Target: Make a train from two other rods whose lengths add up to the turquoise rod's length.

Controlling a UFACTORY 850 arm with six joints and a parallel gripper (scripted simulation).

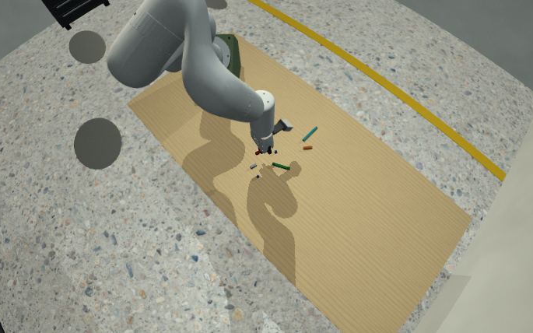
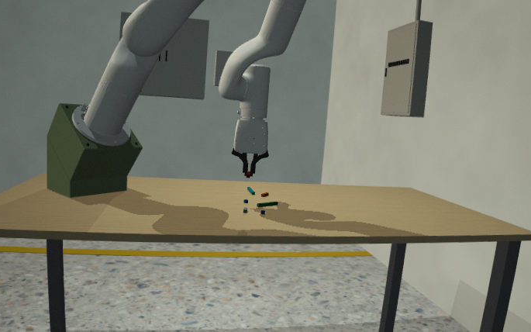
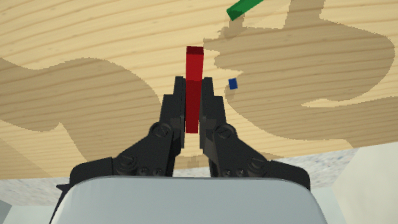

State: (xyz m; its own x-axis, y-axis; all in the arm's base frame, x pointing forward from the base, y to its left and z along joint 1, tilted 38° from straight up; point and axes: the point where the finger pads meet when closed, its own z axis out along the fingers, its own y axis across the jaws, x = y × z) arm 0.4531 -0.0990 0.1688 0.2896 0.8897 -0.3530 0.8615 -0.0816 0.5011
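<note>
My gripper (image 1: 264, 149) is shut on the red rod (image 1: 258, 152) and holds it in the air above the table; it also shows in the exterior view (image 2: 249, 172). In the wrist view the red rod (image 3: 194, 87) sticks out ahead between the fingers. The turquoise rod (image 1: 310, 133) and the orange rod (image 1: 307, 147) lie to the left of the gripper. The green rod (image 1: 280, 166) lies in front of it, partly in the arm's shadow. The grey rod (image 1: 253, 166) lies to its right. Two small blue rods (image 1: 275, 152) (image 1: 257, 177) lie nearby.
The arm's green base block (image 2: 90, 150) stands at the table's far left. The rods lie in a loose cluster (image 2: 256, 202) near the table's middle. In the wrist view the green rod (image 3: 243, 8) and a blue rod (image 3: 232, 83) show below the gripper.
</note>
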